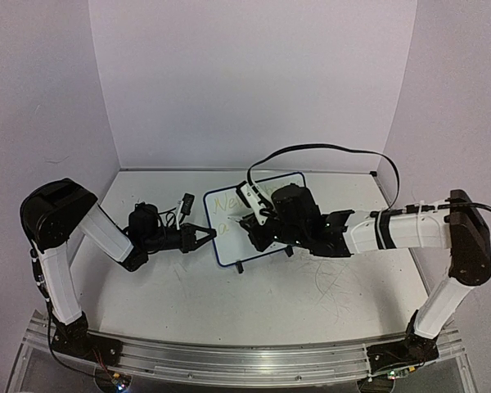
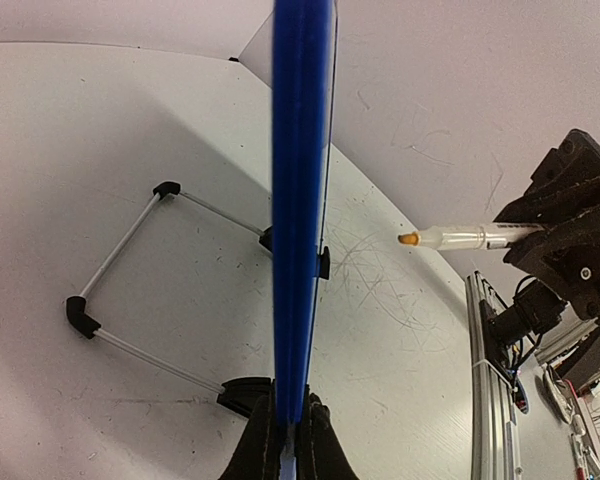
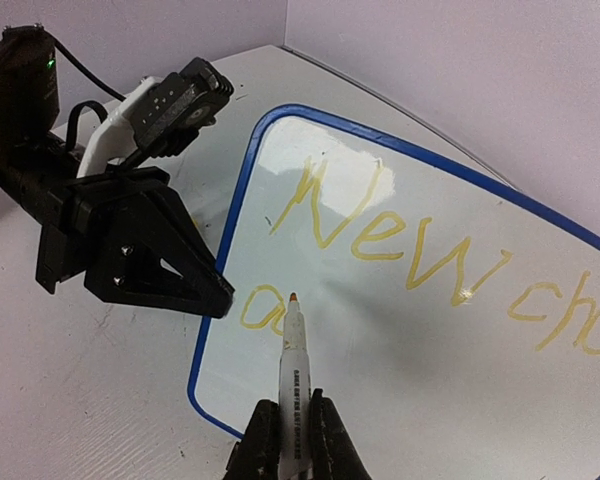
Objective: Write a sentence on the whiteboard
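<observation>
Sentence (image 3: 378, 240): yellow lettering in two lines on the whiteboard (image 3: 400, 370), top line beginning "New". The whiteboard stands propped on its feet at mid-bench (image 1: 270, 303). Left jaws are closed on the board's left edge. Right jaws grip a marker (image 3: 295, 370), its orange tip just off the board face, beside the second line's first letters.

Glossy whiteboard (image 3: 410, 320) in blue plastic frame (image 2: 300, 200); scuffed matt tabletop (image 2: 130, 120).
</observation>
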`<state>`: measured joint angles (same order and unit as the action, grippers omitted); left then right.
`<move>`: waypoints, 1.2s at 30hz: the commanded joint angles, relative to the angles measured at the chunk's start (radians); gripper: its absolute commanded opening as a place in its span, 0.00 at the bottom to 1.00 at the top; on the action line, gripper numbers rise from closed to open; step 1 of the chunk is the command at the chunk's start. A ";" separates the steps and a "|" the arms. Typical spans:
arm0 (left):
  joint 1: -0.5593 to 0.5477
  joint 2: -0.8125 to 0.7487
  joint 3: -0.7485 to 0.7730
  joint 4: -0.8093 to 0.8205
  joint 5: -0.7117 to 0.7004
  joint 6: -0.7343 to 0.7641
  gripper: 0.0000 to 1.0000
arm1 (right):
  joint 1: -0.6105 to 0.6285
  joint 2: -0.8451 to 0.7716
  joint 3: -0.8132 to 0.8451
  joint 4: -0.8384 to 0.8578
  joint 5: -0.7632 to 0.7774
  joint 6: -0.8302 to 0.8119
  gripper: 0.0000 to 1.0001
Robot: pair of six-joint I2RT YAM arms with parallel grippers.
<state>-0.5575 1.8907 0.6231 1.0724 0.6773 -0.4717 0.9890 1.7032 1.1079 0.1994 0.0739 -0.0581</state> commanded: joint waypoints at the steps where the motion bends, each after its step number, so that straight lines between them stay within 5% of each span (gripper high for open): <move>1: -0.006 -0.022 0.024 -0.062 -0.015 0.010 0.00 | 0.003 -0.011 -0.018 0.059 0.056 0.021 0.00; 36: -0.007 -0.016 0.029 -0.072 -0.010 0.021 0.00 | 0.003 0.084 0.054 0.037 0.064 0.020 0.00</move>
<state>-0.5575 1.8896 0.6342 1.0550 0.6788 -0.4717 0.9890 1.7658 1.1166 0.2161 0.1095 -0.0490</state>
